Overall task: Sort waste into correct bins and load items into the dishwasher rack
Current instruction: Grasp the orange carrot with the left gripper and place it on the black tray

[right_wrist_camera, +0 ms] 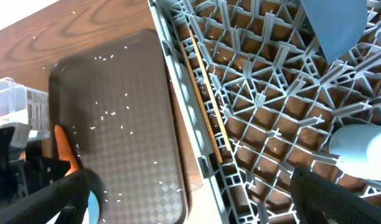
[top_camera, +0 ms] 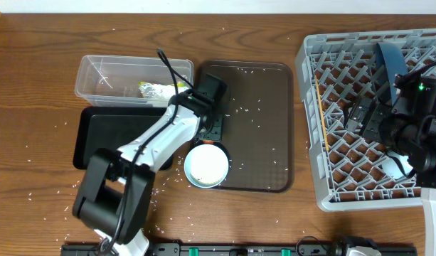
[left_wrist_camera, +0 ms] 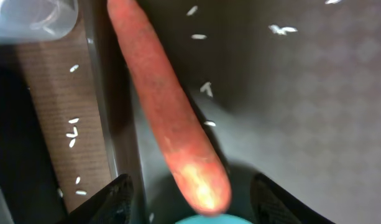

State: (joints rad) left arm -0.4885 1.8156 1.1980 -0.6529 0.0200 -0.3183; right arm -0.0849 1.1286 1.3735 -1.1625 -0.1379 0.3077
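An orange carrot [left_wrist_camera: 165,106] lies on the brown serving tray [top_camera: 264,153] by its left rim; it also shows in the right wrist view [right_wrist_camera: 66,149]. My left gripper [left_wrist_camera: 193,208] is open, its fingers on either side of the carrot's tip, apart from it. In the overhead view the left gripper [top_camera: 212,129] hides the carrot. The grey dishwasher rack [top_camera: 311,142] holds an upright dark-blue plate [top_camera: 392,60], chopsticks [right_wrist_camera: 206,99] along its left wall and a white bowl [right_wrist_camera: 361,146]. My right gripper [right_wrist_camera: 196,205] is open and empty above the rack's left edge.
A clear tub [top_camera: 97,75] holds a yellow-green wrapper [top_camera: 157,90]. A black tray [top_camera: 104,135] lies in front of it. A round blue-rimmed dish with white inside [top_camera: 206,165] sits at the serving tray's front-left corner. Rice grains [top_camera: 242,110] are scattered over tray and table.
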